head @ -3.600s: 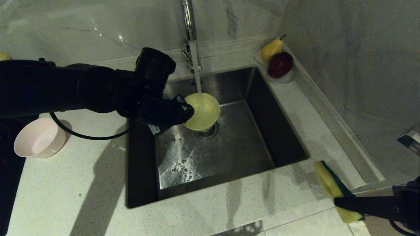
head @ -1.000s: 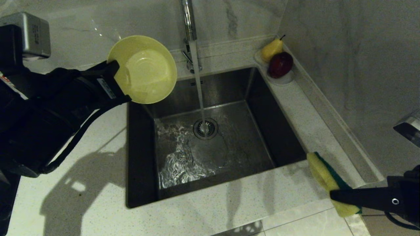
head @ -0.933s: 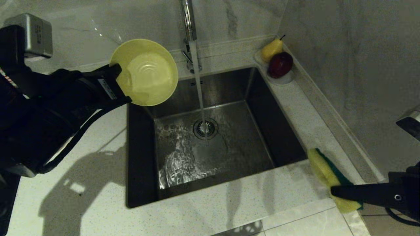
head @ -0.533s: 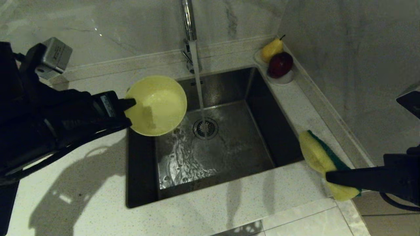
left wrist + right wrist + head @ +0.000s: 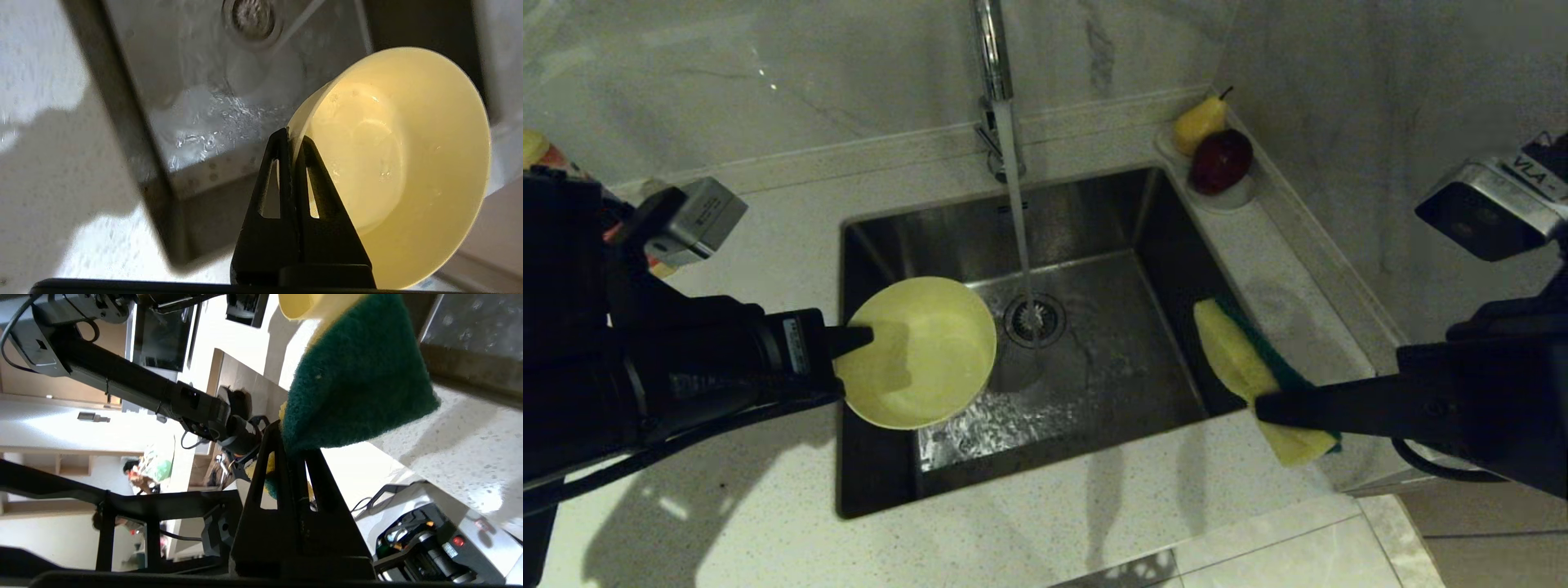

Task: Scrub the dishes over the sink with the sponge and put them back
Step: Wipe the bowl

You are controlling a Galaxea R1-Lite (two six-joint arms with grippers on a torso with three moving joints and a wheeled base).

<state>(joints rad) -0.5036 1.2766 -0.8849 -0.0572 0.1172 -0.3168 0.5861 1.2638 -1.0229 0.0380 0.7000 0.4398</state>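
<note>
My left gripper (image 5: 862, 339) is clamped tight on the rim of the yellow bowl (image 5: 927, 355), held over the sink's (image 5: 1094, 384) left side. My right gripper (image 5: 1270, 408) pinches the sponge (image 5: 1241, 367) at the sink's right edge. Water runs from the tap (image 5: 990, 49) into the drain strainer (image 5: 1035, 320).

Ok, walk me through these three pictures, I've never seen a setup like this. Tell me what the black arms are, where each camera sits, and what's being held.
It is a robot with two black arms at a kitchen sink. The wide picture comes from a camera on its head, looking down. The other two come from cameras on each wrist, behind the fingers. The left tool is shut on the rim of a yellow bowl, held over the sink. The right tool is shut on a yellow and green sponge by the sink's right edge. The tap is running. A saucer with a pear and a dark red fruit sits in the counter's corner.
</note>
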